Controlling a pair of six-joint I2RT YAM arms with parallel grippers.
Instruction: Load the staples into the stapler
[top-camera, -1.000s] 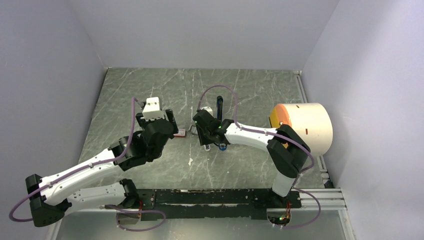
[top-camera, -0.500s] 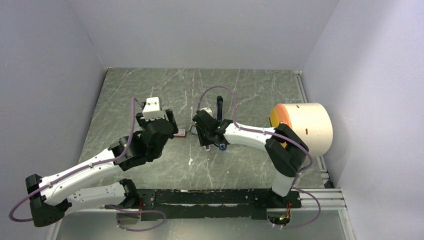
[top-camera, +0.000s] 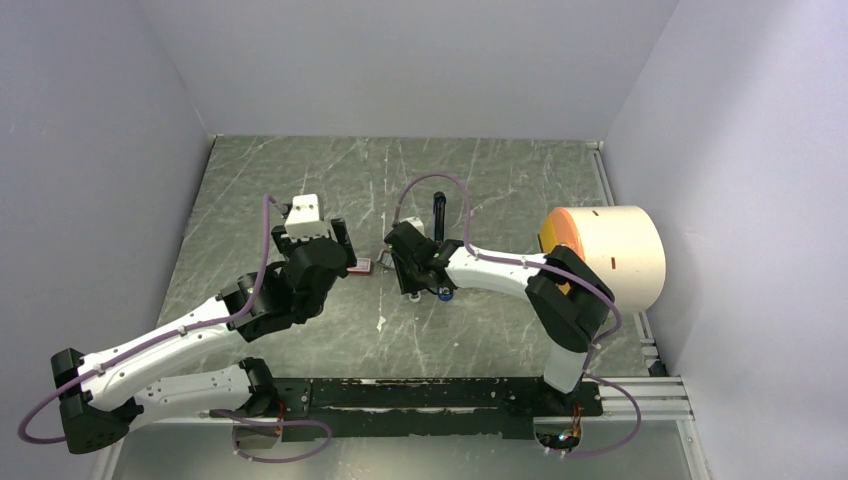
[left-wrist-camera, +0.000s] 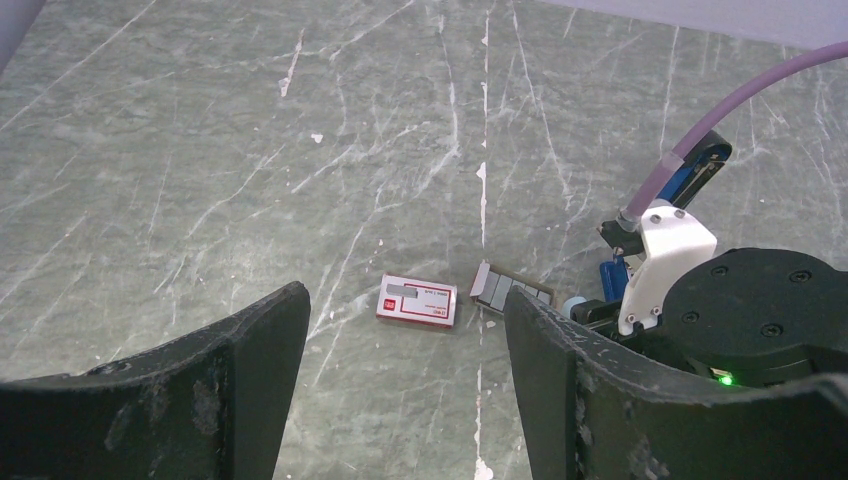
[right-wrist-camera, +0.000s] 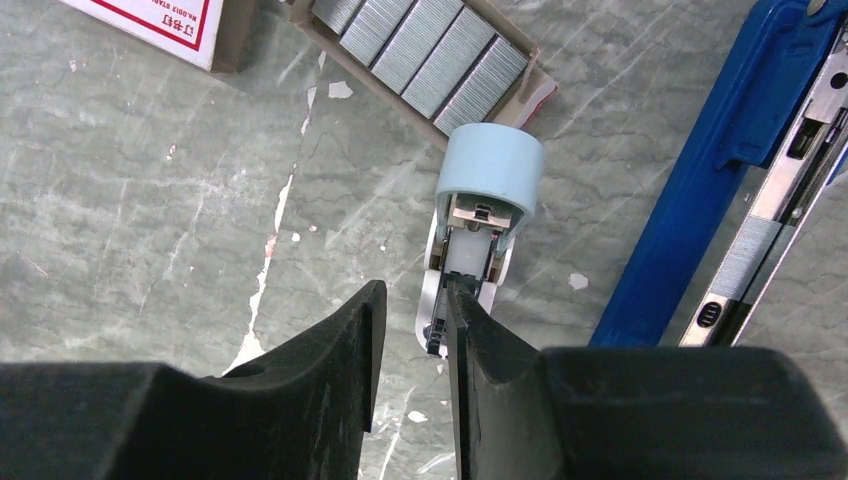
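Observation:
The blue stapler (right-wrist-camera: 740, 150) lies open at the right of the right wrist view, its metal rail (right-wrist-camera: 790, 170) exposed. It also shows in the left wrist view (left-wrist-camera: 700, 170). Silvery staples (right-wrist-camera: 430, 45) lie in rows in the grey tray (left-wrist-camera: 512, 290), next to the red-and-white box (left-wrist-camera: 417, 300). My right gripper (right-wrist-camera: 415, 300) hangs low just short of the tray. Its jaws stand a narrow gap apart with nothing between them. My left gripper (left-wrist-camera: 405, 400) is wide open and empty, above the table short of the box (top-camera: 361, 266).
A small light-blue and white device (right-wrist-camera: 480, 220) lies between the tray and my right fingertips (right-wrist-camera: 462, 310), one of which overlaps its white end. A big beige roll with an orange face (top-camera: 605, 255) stands at the right. Walls close in the table.
My right arm has crept slightly down near the tray. The left arm has not visibly moved.

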